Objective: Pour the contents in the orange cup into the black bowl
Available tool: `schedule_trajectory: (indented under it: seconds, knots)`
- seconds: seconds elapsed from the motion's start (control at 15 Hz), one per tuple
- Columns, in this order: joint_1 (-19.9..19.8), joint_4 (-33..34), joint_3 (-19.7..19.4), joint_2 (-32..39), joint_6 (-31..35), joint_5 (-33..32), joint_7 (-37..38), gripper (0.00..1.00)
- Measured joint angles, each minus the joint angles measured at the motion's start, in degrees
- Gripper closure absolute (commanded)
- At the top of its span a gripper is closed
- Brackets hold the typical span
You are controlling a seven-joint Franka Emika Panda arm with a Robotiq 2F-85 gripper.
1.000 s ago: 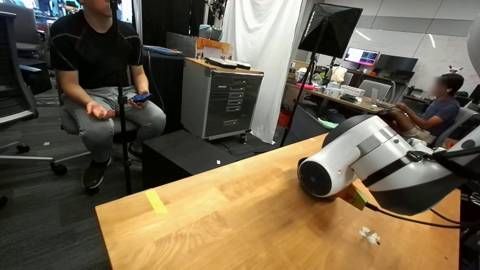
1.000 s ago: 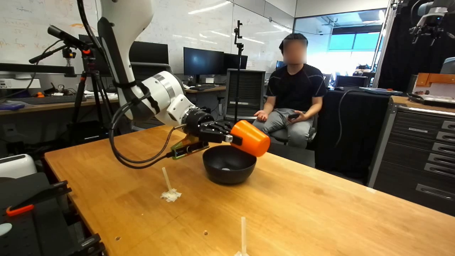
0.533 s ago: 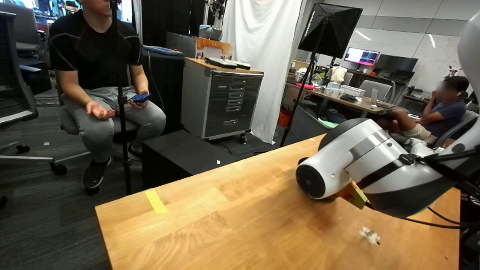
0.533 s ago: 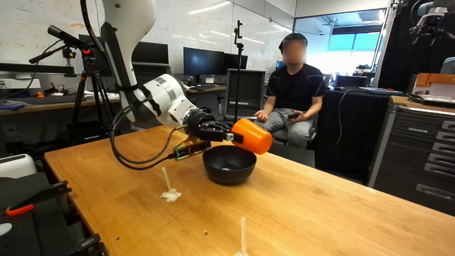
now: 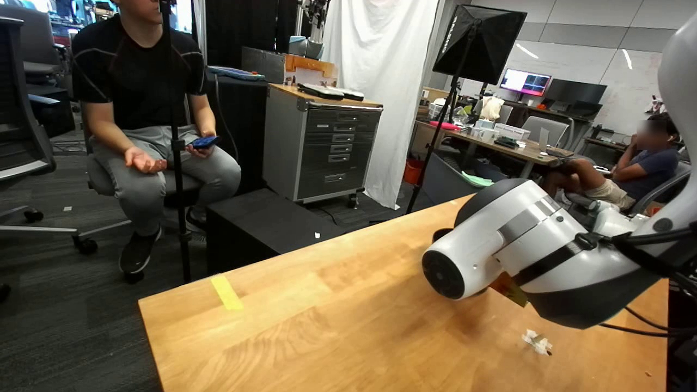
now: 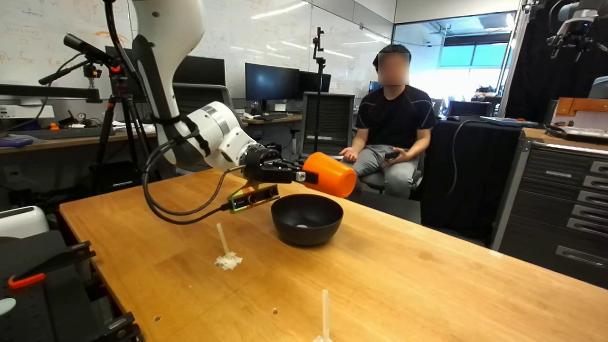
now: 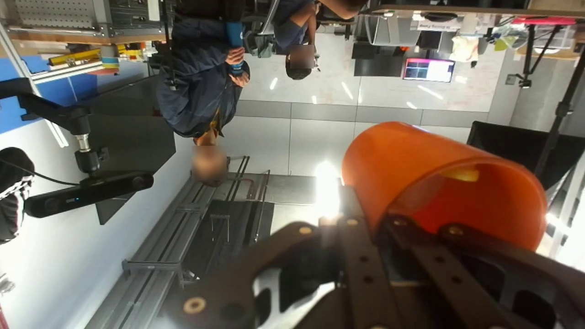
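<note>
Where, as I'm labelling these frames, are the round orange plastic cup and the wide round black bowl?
Round orange plastic cup (image 6: 331, 174): in an exterior view, on its outer side wall.
Wide round black bowl (image 6: 308, 236): in an exterior view, on its outer wall, below the rim.

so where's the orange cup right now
In an exterior view, the cup is just right of centre, held tilted by the gripper, just above the bowl in the picture. In the wrist view, it is right of centre.
</note>
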Motion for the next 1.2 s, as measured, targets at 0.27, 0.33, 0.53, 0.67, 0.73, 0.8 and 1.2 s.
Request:
schedule_trajectory:
  seconds: [0.27,0.33,0.53,0.67,0.73,0.8,1.2]
  knots:
    - [0.35,0.00,0.21,0.00,-0.97,0.00,0.06,0.99]
    - [0.34,0.01,0.21,0.00,-1.20,0.00,0.08,0.99]
    - [0.34,0.15,0.21,0.03,-2.22,0.00,0.09,0.99]
    - [0.34,0.39,0.21,0.17,-3.12,0.00,0.09,0.99]
    - [0.34,0.59,0.21,0.31,-3.67,0.01,0.16,0.99]
    - [0.36,0.83,0.21,0.50,-4.25,0.01,0.31,0.99]
    - [0.97,2.03,0.30,1.99,-7.09,0.04,0.57,0.99]
